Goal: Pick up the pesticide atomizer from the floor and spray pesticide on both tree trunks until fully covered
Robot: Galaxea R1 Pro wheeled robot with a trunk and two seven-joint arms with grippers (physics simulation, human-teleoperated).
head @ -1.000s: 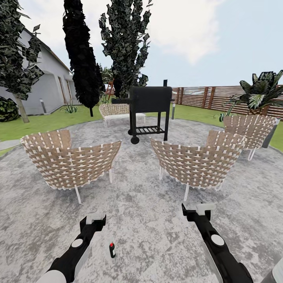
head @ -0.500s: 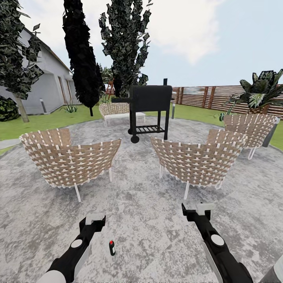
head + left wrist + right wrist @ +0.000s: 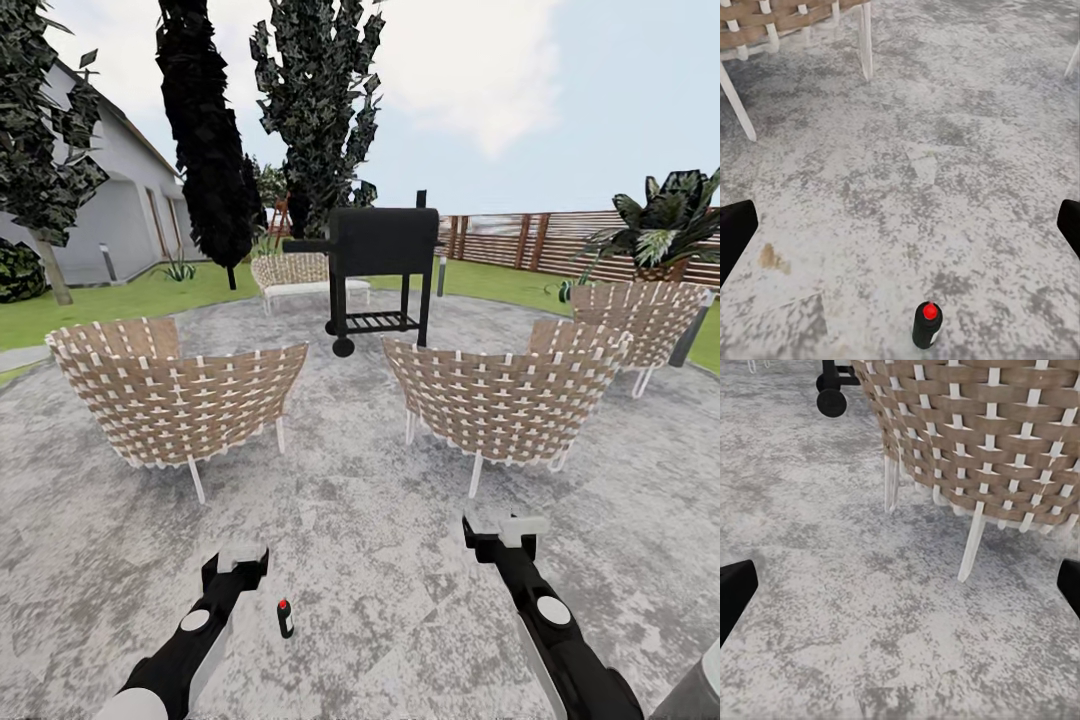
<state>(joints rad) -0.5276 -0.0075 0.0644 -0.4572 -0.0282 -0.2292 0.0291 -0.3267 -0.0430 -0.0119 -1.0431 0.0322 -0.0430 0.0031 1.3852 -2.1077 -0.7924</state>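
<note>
The pesticide atomizer [image 3: 285, 617], a small black bottle with a red cap, stands upright on the grey stone patio between my two arms. It appears again in the left wrist view as the atomizer [image 3: 927, 325]. My left gripper [image 3: 238, 560] hovers open just left of and beyond it, its fingers [image 3: 735, 234] wide apart and empty. My right gripper [image 3: 500, 528] is open too, further right over bare paving, with a wicker chair [image 3: 982, 427] ahead of it. A tree with a leaning grey-brown trunk [image 3: 52, 272] stands far left on the lawn. Another tall dark green tree [image 3: 320, 100] rises behind the grill, its trunk hidden.
Two wicker chairs [image 3: 175, 395] [image 3: 500, 395] stand ahead on the patio [image 3: 370, 520], with a gap between them. Beyond are a black grill [image 3: 380, 265], a wicker bench [image 3: 295, 275] and a narrow black-leaved tree [image 3: 205, 130]. The house [image 3: 120, 215] stands left, the slat fence [image 3: 520, 240] right.
The whole picture has shifted slightly, so the camera has moved. Both arms keep their pose and the atomizer stays standing in place.
</note>
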